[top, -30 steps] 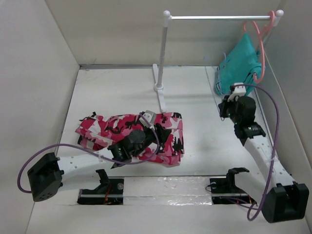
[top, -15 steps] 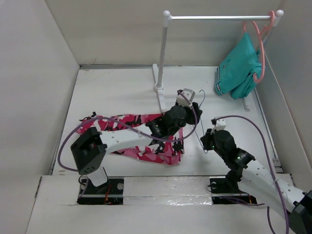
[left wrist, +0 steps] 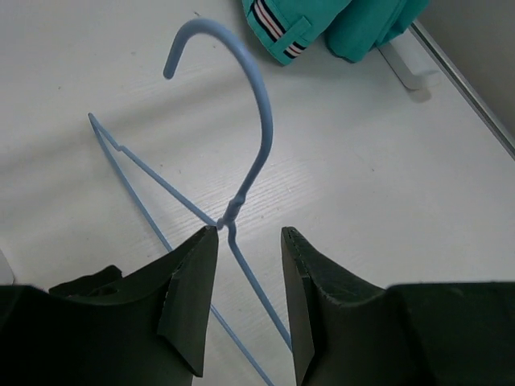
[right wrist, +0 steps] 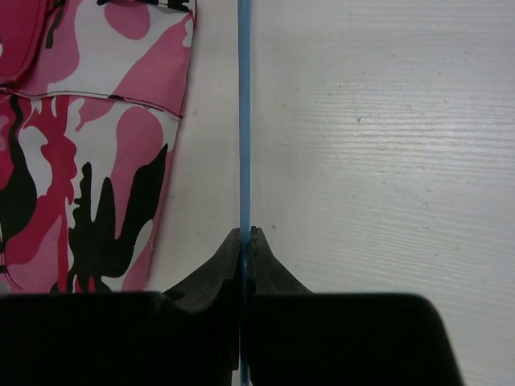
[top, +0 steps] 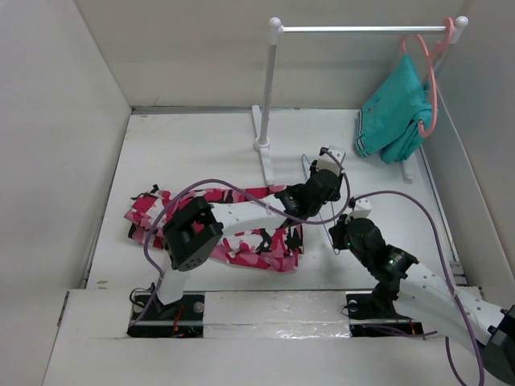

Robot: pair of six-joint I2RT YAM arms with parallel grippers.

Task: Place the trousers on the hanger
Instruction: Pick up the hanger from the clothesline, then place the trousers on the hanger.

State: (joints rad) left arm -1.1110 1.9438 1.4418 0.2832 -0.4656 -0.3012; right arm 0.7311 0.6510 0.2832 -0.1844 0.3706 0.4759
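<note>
The trousers (top: pixel 269 241), pink, red, white and black camouflage, lie flat on the table's left half; their edge shows in the right wrist view (right wrist: pixel 88 161). The light-blue wire hanger (left wrist: pixel 261 104) is held up off the table just right of them, its hook pointing at the back right. My left gripper (left wrist: pixel 249 235) is open, and its jaws straddle the hanger's twisted neck without gripping it; from above, the left gripper (top: pixel 331 178) reaches across the trousers. My right gripper (right wrist: pixel 244 233) is shut on a straight bar of the hanger (right wrist: pixel 244 121), close beside the trousers' edge; the right gripper (top: pixel 338 239) shows from above.
A white clothes rail (top: pixel 269 96) stands at the back centre, its foot beside the hanger. A teal garment (top: pixel 398 112) hangs from a salmon-pink hanger (top: pixel 430 80) at the rail's right end. Walls enclose the left, back and right sides.
My right arm came from the teal garment down to the table's middle, holding the hanger beside the trousers. My left gripper moved right, off the trousers, to the hanger's neck.
</note>
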